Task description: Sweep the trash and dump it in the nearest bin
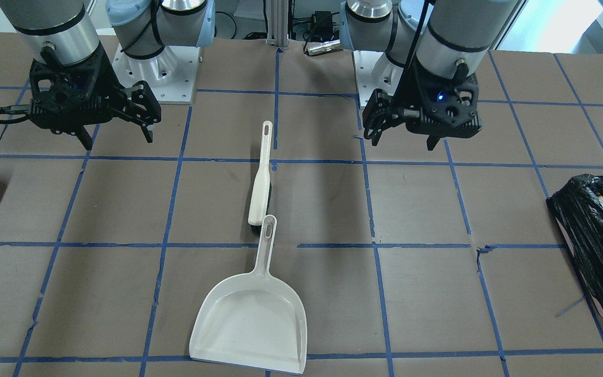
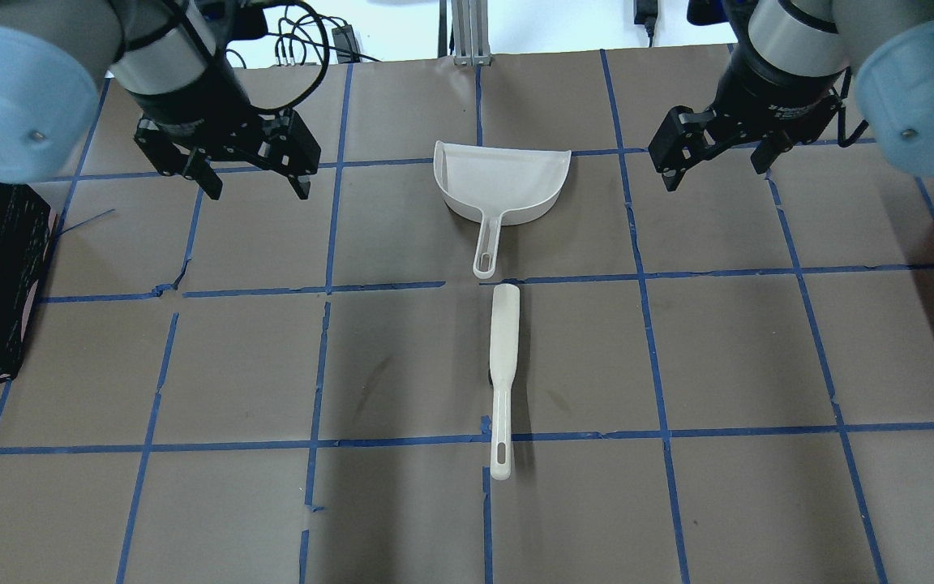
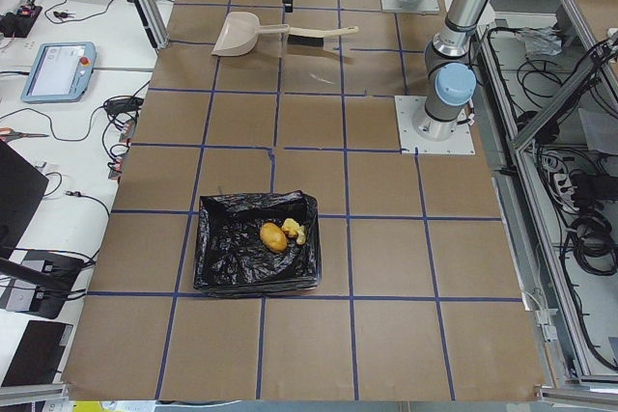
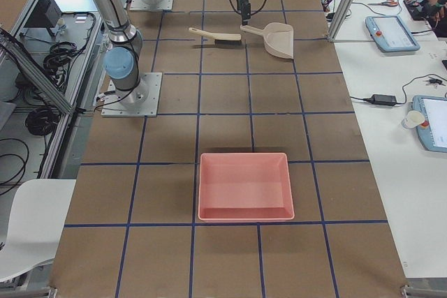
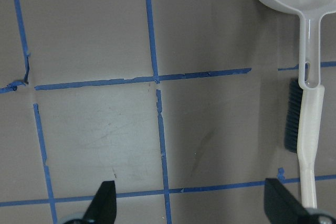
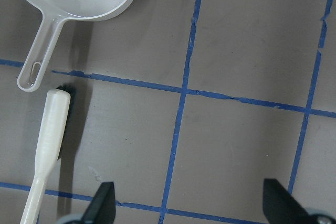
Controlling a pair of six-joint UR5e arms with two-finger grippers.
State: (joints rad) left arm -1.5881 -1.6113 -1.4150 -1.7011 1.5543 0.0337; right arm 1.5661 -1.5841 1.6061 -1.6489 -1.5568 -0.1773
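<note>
**Front-facing view.** The black two-fingered left pincer (image 1: pixel 403 140) is hanging above the brown paper-covered worktop (image 1: pixel 123 209). Its fingers are standing wide apart and gripping nothing. The right pincer (image 1: pixel 118 140) is hanging likewise, wide and empty. Between them a white plastic dustpan (image 1: pixel 252 324) and a white-handled brush with dark bristles (image 1: pixel 260 178) are lying end to end. The bin lined with a crinkled glossy black bag (image 1: pixel 594 246) is sitting at the worktop's edge on the left pincer's side, well apart from it.

**Overhead view.** Both pincers are hovering on either side of the dustpan, touching nothing. The bin is sitting outboard of the left pincer.

**Exterior left view.** The trash is lying inside the bin. A brownish-orange potato-shaped lump (image 3: pixel 274 236) is resting there with pale yellow-green chunks (image 3: pixel 295 232) just beside it. All of it is lying well apart from both pincers.

**Exterior right view.** A shallow pink rectangular tray (image 4: pixel 244 186) is sitting at the worktop's right end, well apart from the right pincer.

**Wrist views.** Each is showing widely parted fingertips above the taped worktop, with the brush and dustpan lying off to one side.
</note>
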